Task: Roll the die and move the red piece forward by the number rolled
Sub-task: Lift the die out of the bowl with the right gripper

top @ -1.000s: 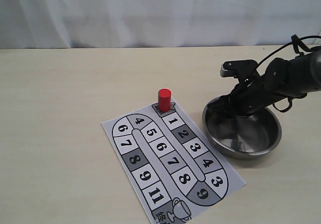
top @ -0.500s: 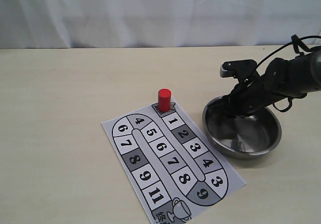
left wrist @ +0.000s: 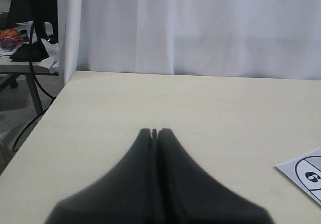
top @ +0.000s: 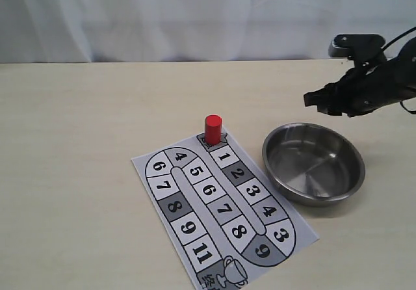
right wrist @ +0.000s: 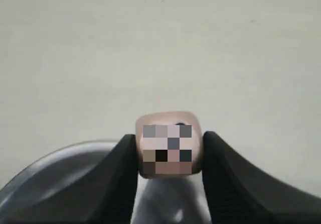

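The die (right wrist: 168, 146) is held clamped by the fingers of the right gripper (top: 314, 100), upper right of the frame above the steel bowl (top: 312, 168); the fingers of the left gripper (left wrist: 155, 132) are pressed together.

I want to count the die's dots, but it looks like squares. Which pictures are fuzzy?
Right wrist view: blocky squares cover the die's face, so its dots can't be read; the fingers beside it look soft. Left wrist view: the left gripper is blurred. Exterior view: sharp, with light glinting off the bowl.
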You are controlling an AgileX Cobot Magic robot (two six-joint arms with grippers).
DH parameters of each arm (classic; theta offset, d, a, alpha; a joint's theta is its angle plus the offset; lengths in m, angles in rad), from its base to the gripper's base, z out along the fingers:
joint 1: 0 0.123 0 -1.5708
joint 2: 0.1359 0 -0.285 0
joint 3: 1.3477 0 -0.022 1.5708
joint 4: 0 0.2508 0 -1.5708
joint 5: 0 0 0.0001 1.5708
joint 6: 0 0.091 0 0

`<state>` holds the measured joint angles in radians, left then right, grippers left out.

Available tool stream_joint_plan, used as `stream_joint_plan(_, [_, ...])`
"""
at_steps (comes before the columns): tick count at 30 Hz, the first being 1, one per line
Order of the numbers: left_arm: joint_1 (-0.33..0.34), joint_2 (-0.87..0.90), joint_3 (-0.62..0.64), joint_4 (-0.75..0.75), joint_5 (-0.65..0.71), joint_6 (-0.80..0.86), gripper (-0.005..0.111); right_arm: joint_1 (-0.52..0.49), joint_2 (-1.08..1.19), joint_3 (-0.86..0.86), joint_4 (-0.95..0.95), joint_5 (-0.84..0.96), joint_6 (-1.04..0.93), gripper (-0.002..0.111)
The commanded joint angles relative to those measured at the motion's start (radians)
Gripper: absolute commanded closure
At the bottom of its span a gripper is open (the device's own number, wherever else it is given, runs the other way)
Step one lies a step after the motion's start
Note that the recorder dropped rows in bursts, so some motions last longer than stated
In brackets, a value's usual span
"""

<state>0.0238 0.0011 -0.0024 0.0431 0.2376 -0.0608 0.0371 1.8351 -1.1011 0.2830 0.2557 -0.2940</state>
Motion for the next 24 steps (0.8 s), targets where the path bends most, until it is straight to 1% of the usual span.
stream_joint_plan(1, [0.0,-0.001,0.002,-0.001,-0.004,-0.004,0.107,-0.07,0.078,-0.05,-0.011,-0.083,0.01,0.104])
stream_joint_plan(2, [0.0,-0.001,0.002,-0.001,-0.004,-0.004,0.107,-0.084,0.119,-0.108,-0.011,-0.006,0.001,0.104])
stream_joint_plan(6, [0.0,-0.001,0.002,-0.001,-0.01,-0.004,0.107,-0.1,0.217,-0.261,-0.013,0.14,0.001,0.104])
stream_joint_plan(9, [0.0,-0.001,0.002,-0.001,-0.01,-0.004,0.107,-0.1,0.268,-0.338,-0.015,0.164,0.001,0.104])
stream_joint_plan(13, [0.0,-0.001,0.002,-0.001,-0.01,-0.004,0.107,-0.1,0.311,-0.381,-0.012,0.149,-0.001,0.104])
stream_joint_plan(15, [0.0,-0.001,0.002,-0.001,-0.01,-0.004,0.107,-0.1,0.323,-0.395,0.04,0.168,-0.011,0.104])
stream_joint_plan(16, [0.0,-0.001,0.002,-0.001,-0.01,-0.004,0.107,-0.097,0.328,-0.406,0.092,0.196,-0.058,0.102])
stream_joint_plan(17, [0.0,-0.001,0.002,-0.001,-0.01,-0.004,0.107,-0.097,0.336,-0.421,0.18,0.249,-0.161,0.099])
stream_joint_plan(19, [0.0,-0.001,0.002,-0.001,-0.01,-0.004,0.107,-0.097,0.348,-0.446,0.397,0.355,-0.396,0.088])
stream_joint_plan(20, [0.0,-0.001,0.002,-0.001,-0.01,-0.004,0.107,-0.097,0.351,-0.456,0.513,0.406,-0.49,0.08])
stream_joint_plan(21, [0.0,-0.001,0.002,-0.001,-0.01,-0.004,0.107,-0.097,0.353,-0.456,0.596,0.425,-0.541,0.07])
stream_joint_plan(22, [0.0,-0.001,0.002,-0.001,-0.01,-0.004,0.107,-0.097,0.353,-0.456,0.64,0.418,-0.546,0.061])
stream_joint_plan(24, [0.0,-0.001,0.002,-0.001,-0.01,-0.004,0.107,-0.092,0.353,-0.456,0.651,0.382,-0.515,0.044])
